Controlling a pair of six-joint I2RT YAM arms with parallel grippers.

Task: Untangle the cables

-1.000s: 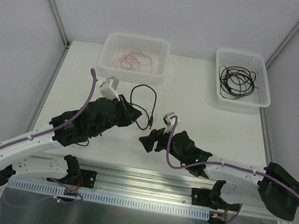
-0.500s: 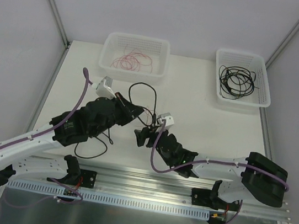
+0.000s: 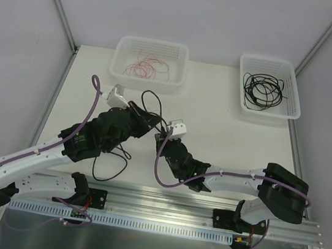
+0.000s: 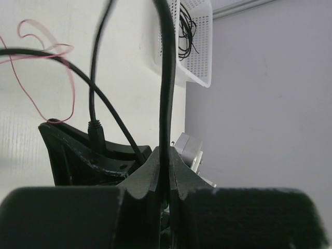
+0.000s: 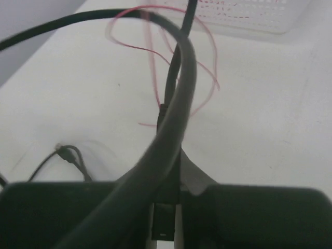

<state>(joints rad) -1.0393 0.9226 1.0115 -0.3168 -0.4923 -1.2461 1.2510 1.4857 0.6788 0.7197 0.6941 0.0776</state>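
Note:
A black cable (image 3: pixel 146 97) loops up between the two arms, and its slack trails on the table (image 3: pixel 114 168) under the left arm. My left gripper (image 3: pixel 151 122) is shut on this cable, which runs straight up out of the pinched jaws (image 4: pixel 164 155). My right gripper (image 3: pixel 163 138) sits right beside it, closed on the cable's black end plug (image 5: pixel 166 207). A fine red-pink cable (image 5: pixel 155 67) curls around the black one just ahead of both grippers (image 4: pixel 52 78). A blurred stretch of black cable (image 5: pixel 171 129) hides the right gripper's left finger.
A white basket (image 3: pixel 147 84) at the back left holds red-pink wire coils. Another white basket (image 3: pixel 267 115) at the back right holds black cable coils. A second small plug (image 5: pixel 65 153) lies on the table. A metal rail (image 3: pixel 162 198) runs along the near edge.
My right gripper has moved left and forward up to the left gripper and shut on the cable's end plug. The black loop has drawn smaller; more slack lies under the left arm.

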